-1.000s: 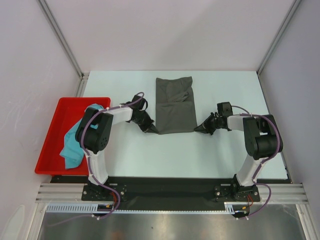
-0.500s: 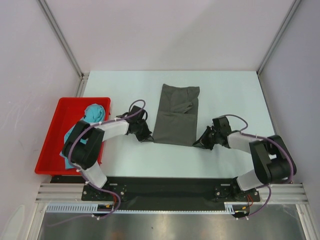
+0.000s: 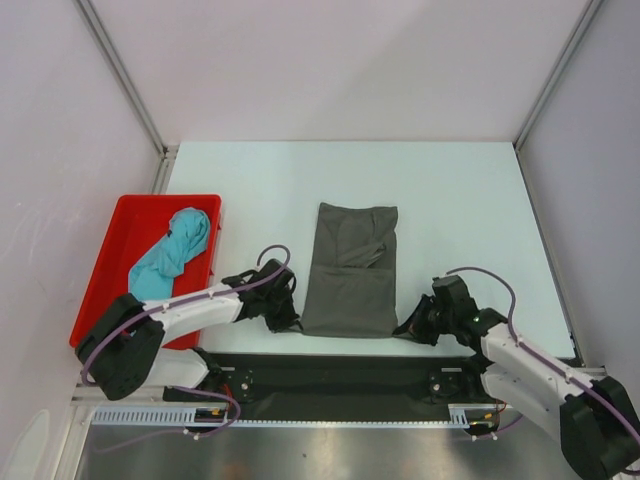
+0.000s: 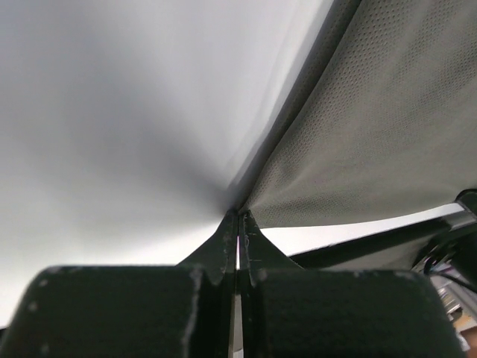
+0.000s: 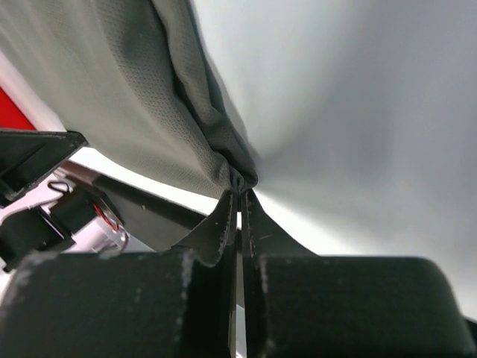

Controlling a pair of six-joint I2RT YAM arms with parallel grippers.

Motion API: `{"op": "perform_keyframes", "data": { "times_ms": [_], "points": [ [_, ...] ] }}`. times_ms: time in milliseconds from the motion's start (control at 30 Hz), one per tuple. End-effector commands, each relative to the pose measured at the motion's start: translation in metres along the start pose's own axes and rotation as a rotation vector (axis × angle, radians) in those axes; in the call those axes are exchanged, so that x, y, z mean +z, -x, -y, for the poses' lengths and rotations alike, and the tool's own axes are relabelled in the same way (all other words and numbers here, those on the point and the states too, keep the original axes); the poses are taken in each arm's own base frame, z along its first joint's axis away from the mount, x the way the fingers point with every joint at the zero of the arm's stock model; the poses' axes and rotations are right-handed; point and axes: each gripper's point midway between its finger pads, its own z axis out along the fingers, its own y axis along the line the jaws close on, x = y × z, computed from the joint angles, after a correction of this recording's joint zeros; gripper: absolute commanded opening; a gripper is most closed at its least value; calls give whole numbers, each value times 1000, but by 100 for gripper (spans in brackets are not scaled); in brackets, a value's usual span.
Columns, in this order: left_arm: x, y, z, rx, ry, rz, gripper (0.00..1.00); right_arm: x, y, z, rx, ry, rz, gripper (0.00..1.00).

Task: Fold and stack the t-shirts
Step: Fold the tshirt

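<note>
The dark grey t-shirt (image 3: 352,265) lies as a folded strip on the white table, its near hem at the table's front edge. My left gripper (image 3: 293,322) is shut on its near left corner (image 4: 313,186). My right gripper (image 3: 404,329) is shut on its near right corner (image 5: 216,160). The cloth bunches at both sets of fingertips. The teal t-shirt (image 3: 168,255) lies crumpled in the red tray (image 3: 108,262) at the left.
The black base rail (image 3: 340,372) runs just in front of the shirt's near hem. Metal frame posts (image 3: 120,75) and white walls enclose the table on three sides.
Both grippers have pulled the grey shirt's near corners toward the front edge. The whole shirt has slid toward me, and both arms have folded down low.
</note>
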Motion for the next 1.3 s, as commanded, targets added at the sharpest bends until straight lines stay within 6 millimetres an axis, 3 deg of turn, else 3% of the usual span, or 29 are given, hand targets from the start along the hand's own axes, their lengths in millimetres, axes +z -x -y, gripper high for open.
{"op": "perform_keyframes", "data": {
  "times_ms": [0, 100, 200, 233, 267, 367, 400, 467, 500, 533, 600, 667, 700, 733, 800, 833, 900, 967, 1167, 1267],
  "points": [
    [-5, -14, -42, -14, 164, -8, 0, -5, -10, 26, 49, -112, 14, 0],
    [-10, -5, -27, 18, 150, 4, 0, -7, -7, 22, 33, -100, 27, 0],
    [-19, 16, -5, 71, 151, 49, 0, -8, 4, 5, -13, -85, 39, 0],
    [-26, 29, 11, 100, 131, 75, 0, -5, 9, 4, -20, -109, 35, 0],
    [-24, 34, 14, 111, 144, 69, 0, -9, 24, -14, -31, -90, 59, 0],
    [-35, 70, 41, 143, 121, 107, 0, -6, 44, -27, -62, -106, 46, 0],
    [-36, 85, 56, 148, 113, 121, 0, -11, 65, -42, -53, -85, 81, 0],
    [-37, 109, 63, 157, 115, 135, 0, -6, 80, -49, -65, -91, 56, 0],
    [-29, 116, 63, 157, 136, 116, 0, -9, 102, -65, -61, -66, 89, 0],
    [-35, 137, 79, 166, 106, 145, 0, -9, 110, -70, -74, -59, 85, 0],
    [-35, 153, 92, 181, 85, 149, 0, -2, 128, -74, -65, -70, 70, 0],
    [-33, 183, 111, 181, 64, 167, 0, -5, 164, -99, -77, -28, 101, 0],
    [-40, 188, 121, 195, 38, 181, 0, 1, 161, -94, -74, -41, 77, 0],
    [-33, 197, 119, 191, 50, 173, 0, -3, 180, -107, -81, -19, 106, 0],
    [-32, 210, 126, 186, 35, 178, 0, 7, 192, -108, -79, -31, 86, 0],
    [-29, 222, 131, 182, 24, 186, 0, 3, 208, -121, -94, -5, 111, 0],
    [-32, 237, 142, 181, -3, 208, 0, 8, 218, -126, -101, 3, 103, 0],
    [-23, 247, 142, 164, -15, 195, 1, 13, 236, -131, -95, 8, 108, 0],
    [-17, 280, 159, 153, -70, 228, 0, 24, 268, -144, -92, 38, 112, 0],
    [-18, 292, 168, 146, -108, 238, 1, 32, 275, -144, -80, 40, 97, 0]
  ]
}}
